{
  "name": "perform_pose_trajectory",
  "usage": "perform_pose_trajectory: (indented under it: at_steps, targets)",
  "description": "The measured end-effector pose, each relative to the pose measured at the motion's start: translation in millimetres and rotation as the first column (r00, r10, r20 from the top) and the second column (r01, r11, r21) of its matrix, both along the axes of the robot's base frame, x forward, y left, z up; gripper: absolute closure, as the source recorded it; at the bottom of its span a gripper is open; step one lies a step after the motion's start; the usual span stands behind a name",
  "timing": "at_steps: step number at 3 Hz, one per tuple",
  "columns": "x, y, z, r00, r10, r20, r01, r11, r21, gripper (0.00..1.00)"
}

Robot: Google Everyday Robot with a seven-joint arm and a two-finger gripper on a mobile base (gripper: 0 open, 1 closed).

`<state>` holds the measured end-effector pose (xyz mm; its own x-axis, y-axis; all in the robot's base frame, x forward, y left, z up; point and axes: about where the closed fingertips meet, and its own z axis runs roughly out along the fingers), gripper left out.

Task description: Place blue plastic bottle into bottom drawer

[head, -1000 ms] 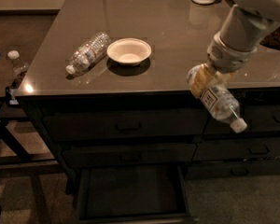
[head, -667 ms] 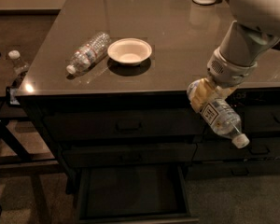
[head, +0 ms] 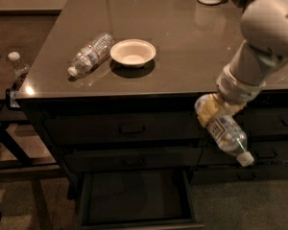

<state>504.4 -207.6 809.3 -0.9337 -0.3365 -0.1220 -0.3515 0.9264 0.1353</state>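
While my gripper (head: 210, 113) held blue plastic bottle (head: 226, 134) clamped, cap down, beside open bottom drawer (head: 134, 195): I judged shift over opening, then lowering, needed before release.

White rounded arm (head: 266, 28) — yellowish end effector (head: 212, 113) at its lower tip.
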Motion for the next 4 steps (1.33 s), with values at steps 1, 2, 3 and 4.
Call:
perform_pose_trajectory:
  at_steps: [1, 2, 3, 4]
  targets:
    - [-8.5, -14.8, -48.2, 0.9961, -0.067, -0.058, 0.068, 0.998, 0.015, 1.00]
    - [-12.9, -20.3, -93.7, 0.9857, -0.110, -0.128, 0.114, 0.993, 0.023, 1.00]
    - [-12.9, -20.3, -93.8, 0.9857, -0.110, -0.128, 0.114, 0.993, 0.023, 1.00]
    - [-14.8, -22.3, -128.5, 0.9719, -0.157, -0.175, 0.172, 0.982, 0.074, 1.00]
